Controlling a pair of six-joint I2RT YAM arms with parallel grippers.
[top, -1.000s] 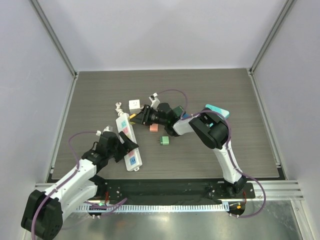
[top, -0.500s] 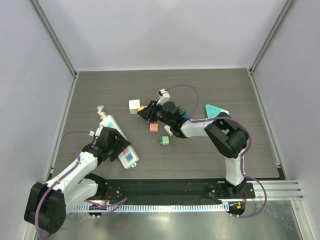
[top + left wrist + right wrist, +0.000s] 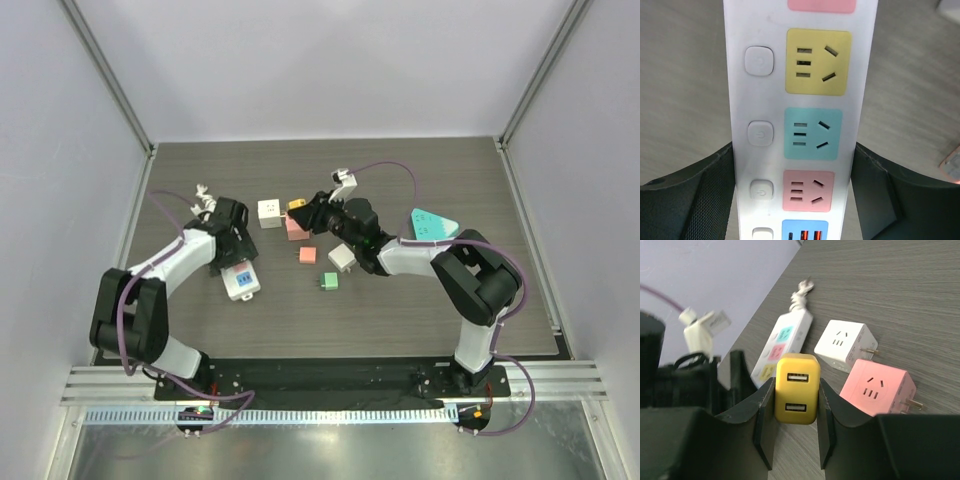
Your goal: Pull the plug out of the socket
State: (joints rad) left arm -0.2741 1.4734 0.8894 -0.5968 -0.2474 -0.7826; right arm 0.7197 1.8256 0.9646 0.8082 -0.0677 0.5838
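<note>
Yellow plug (image 3: pixel 796 375) clamped in right claw (image 3: pixel 795 400), apparently clear of power strip (image 3: pixel 797 130).

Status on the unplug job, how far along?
Done: the yellow plug is off the power strip, and the sockets seen in the left wrist view are empty. In hand: the right gripper clamps the plug and the left gripper grips the strip. Left: probably just setting both down and releasing.
</note>
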